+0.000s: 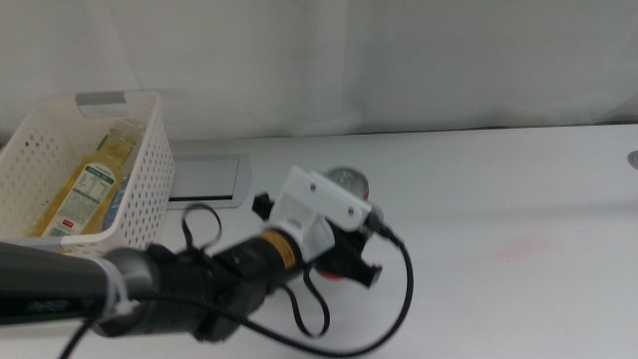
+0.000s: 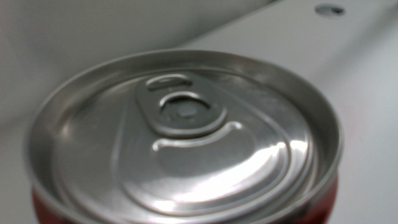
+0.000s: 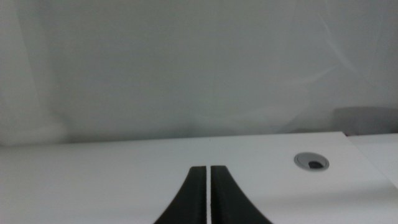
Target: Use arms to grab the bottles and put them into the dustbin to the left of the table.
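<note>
The slim red soda can is lifted off the white table, just right of the grey panel. My left arm reaches in from the left and its gripper holds the can's body, hiding most of it. In the left wrist view the can's silver top fills the picture from very close. The yellow-liquid bottle lies inside the white perforated dustbin at the far left. The water bottle is partly visible in there too. My right gripper is shut and empty, high over the table, out of the middle view.
The flat grey panel lies between the dustbin and the can. A round cable hole sits in the tabletop near the right edge; it also shows in the middle view. A white curtain backs the table.
</note>
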